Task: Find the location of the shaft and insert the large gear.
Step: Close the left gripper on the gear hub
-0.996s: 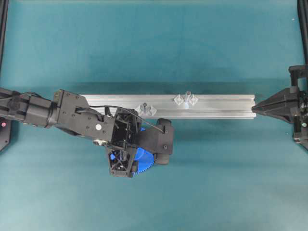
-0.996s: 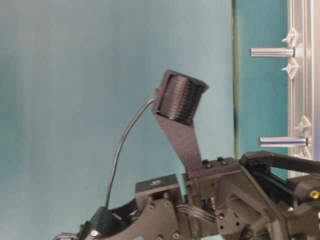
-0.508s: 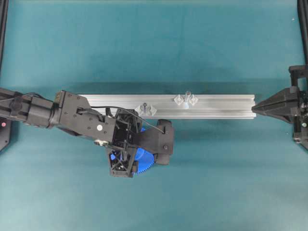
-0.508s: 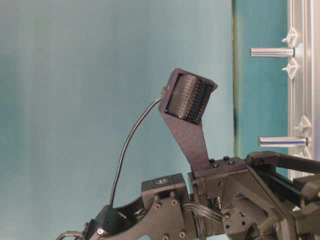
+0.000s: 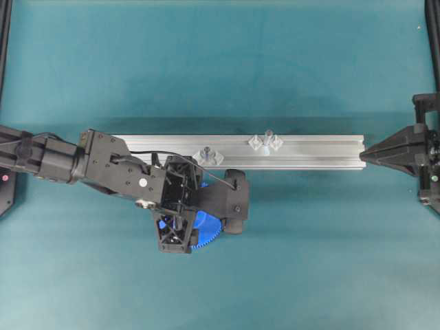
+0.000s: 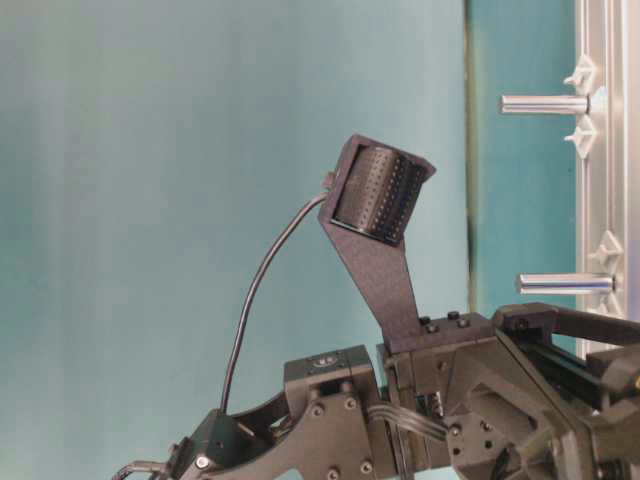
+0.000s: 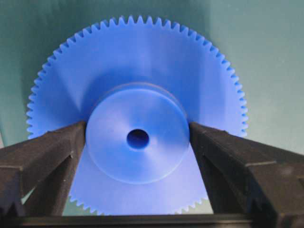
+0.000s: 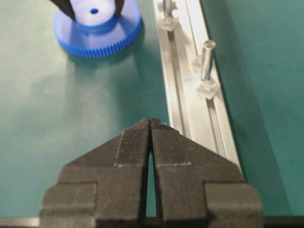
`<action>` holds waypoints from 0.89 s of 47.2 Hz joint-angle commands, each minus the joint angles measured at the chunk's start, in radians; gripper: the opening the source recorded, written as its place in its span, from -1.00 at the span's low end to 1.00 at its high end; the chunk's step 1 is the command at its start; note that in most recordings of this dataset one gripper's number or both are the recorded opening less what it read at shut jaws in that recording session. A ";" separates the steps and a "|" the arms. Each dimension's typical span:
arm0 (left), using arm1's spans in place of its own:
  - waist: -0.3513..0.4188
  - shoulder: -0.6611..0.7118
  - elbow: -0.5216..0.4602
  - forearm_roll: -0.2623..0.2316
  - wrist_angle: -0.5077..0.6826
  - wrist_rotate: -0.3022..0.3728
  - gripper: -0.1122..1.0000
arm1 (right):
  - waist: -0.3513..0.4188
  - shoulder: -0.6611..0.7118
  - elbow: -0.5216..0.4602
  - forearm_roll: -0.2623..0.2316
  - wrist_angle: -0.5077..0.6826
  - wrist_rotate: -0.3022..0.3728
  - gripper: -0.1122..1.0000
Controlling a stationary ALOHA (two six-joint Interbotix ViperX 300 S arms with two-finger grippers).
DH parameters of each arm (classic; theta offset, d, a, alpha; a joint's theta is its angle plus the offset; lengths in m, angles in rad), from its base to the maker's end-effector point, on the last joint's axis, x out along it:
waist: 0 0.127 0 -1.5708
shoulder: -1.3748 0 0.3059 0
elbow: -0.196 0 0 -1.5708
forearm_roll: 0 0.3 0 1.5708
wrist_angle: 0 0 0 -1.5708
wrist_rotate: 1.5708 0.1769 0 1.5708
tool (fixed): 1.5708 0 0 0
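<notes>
Large gear (image 7: 137,137) flat on the teal table (image 5: 309,261), just in front of the aluminium rail (image 5: 316,152). Straddled at its raised hub by the left gripper (image 7: 137,142), fingers (image 7: 45,152) spread to either side, at or just off the hub wall; contact unclear. Shaft (image 8: 207,59) upright on the rail. Right gripper (image 8: 150,124) pressed together, well apart at the rail's far end.

Rail (image 5: 316,152): lies on the surface (image 5: 309,261), running 9 to 3 o'clock across the middle.
Shaft (image 5: 268,137): upright on the rail, at 3 o'clock from the shorter pin (image 5: 206,152).
Gear (image 5: 205,232): flat on the surface, at 6 o'clock of the rail's left part.
Left tool (image 7: 137,142): fingers either side of the gear's hub.
Right tool (image 5: 364,155): off the rail's 3 o'clock end.
</notes>
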 commanded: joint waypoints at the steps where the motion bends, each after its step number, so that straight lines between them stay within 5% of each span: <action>1: -0.006 -0.006 -0.011 0.003 -0.011 -0.002 0.80 | -0.002 0.005 -0.009 0.002 0.006 0.009 -0.78; 8: -0.005 -0.008 -0.009 0.003 -0.011 0.003 0.49 | -0.002 0.005 -0.011 0.002 0.011 0.009 -0.78; 42: -0.006 -0.015 -0.012 0.003 -0.011 0.011 0.49 | -0.002 0.005 -0.009 0.002 0.011 0.008 -0.78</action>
